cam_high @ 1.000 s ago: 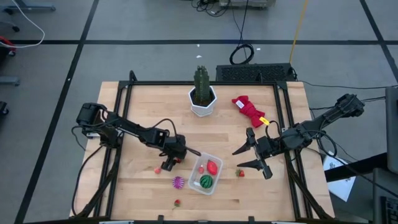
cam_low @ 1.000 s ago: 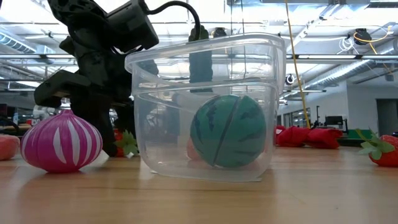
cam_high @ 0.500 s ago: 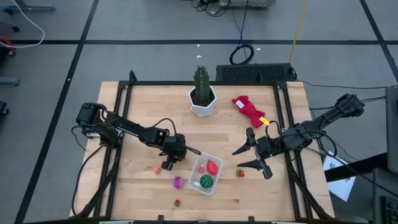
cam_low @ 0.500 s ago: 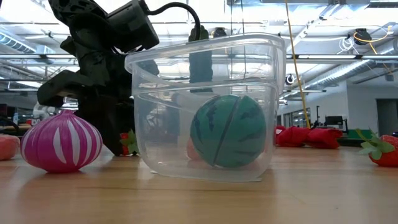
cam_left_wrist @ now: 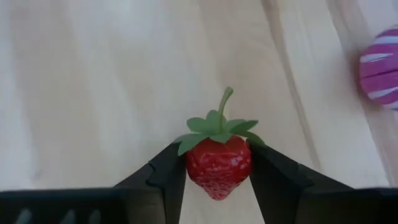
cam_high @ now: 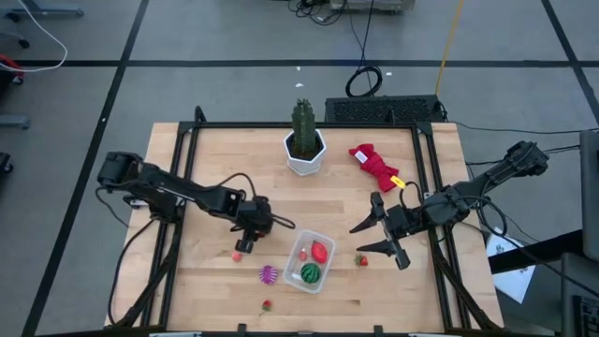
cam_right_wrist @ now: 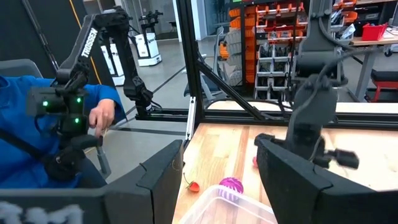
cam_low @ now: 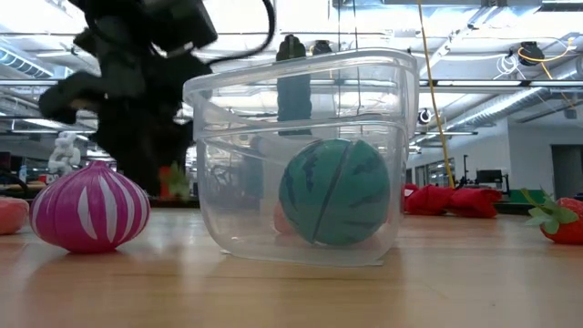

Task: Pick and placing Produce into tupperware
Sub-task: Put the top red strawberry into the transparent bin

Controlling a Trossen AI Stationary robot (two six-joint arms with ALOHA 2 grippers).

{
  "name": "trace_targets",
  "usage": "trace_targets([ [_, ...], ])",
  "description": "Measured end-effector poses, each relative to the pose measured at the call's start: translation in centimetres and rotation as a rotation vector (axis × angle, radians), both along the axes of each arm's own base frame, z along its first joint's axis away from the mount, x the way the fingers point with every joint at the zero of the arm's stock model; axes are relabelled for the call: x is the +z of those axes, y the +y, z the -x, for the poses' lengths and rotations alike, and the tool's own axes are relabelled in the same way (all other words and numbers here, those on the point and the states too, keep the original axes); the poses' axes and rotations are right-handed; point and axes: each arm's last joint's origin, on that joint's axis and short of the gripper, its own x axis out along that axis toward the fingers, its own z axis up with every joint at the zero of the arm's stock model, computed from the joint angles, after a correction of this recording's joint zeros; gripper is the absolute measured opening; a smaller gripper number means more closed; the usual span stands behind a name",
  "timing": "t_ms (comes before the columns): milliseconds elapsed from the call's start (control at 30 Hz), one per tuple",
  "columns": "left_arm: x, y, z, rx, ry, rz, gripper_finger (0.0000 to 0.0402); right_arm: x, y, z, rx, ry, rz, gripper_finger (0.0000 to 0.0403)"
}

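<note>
The clear tupperware (cam_high: 310, 261) (cam_low: 305, 155) stands on its base on the wooden table. Inside it lie a green striped ball (cam_high: 310, 273) (cam_low: 333, 190) and a red piece (cam_high: 319, 251). My left gripper (cam_high: 245, 243) (cam_left_wrist: 217, 163) hovers just left of the tupperware, shut on a small red strawberry (cam_left_wrist: 219, 167) (cam_low: 171, 180). A purple striped piece (cam_high: 269, 273) (cam_low: 89, 207) rests on the table below it. My right gripper (cam_high: 379, 236) waits open to the right of the tupperware, with another strawberry (cam_high: 360, 259) beside it. My left gripper pinches the strawberry by its red body (cam_left_wrist: 211, 171) between the two fingers (cam_left_wrist: 168, 173), one on each side. It comes from above, pointing down. The strawberry is lifted clear of the table, and its green leaf cap and stem (cam_left_wrist: 222, 106) stick out beyond the fingertips.
A pink bit (cam_high: 238, 254) lies under the left gripper and a tiny red bit (cam_high: 267, 304) lies near the table's near edge. A cactus in a white pot (cam_high: 304, 142) and a red cloth bundle (cam_high: 373, 164) stand toward the far edge. A person in blue (cam_right_wrist: 37, 143) sits beyond the table.
My left gripper, shut on the strawberry, has risen and drawn a little toward the table's left edge. The strawberry, which was on the table beside the tupperware, is now lifted clear. The right arm has kept still.
</note>
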Motion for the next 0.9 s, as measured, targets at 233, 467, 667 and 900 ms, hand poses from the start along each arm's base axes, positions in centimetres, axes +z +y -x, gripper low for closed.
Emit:
trace_targets([
  [233, 4.0, -0.2, 0.4, 0.053, -0.087, -0.026, 0.0159, 0.0, 0.0, 0.0, 0.0, 0.0, 0.0, 0.0196],
  [467, 8.7, -1.9, -1.5, 0.003, -0.159, -0.105, 0.0159, 0.0, 0.0, 0.0, 0.0, 0.004, 0.002, 0.0196],
  [667, 12.5, -2.7, -3.3, -0.004, -0.191, -0.112, 0.0159, -0.1, 0.0, 0.0, 0.0, 0.012, 0.006, 0.0196],
  [900, 13.6, -4.1, -6.3, 0.011, -0.184, -0.02, 0.0159, -0.2, 0.0, 0.0, 0.0, 0.018, 0.01, 0.0196],
])
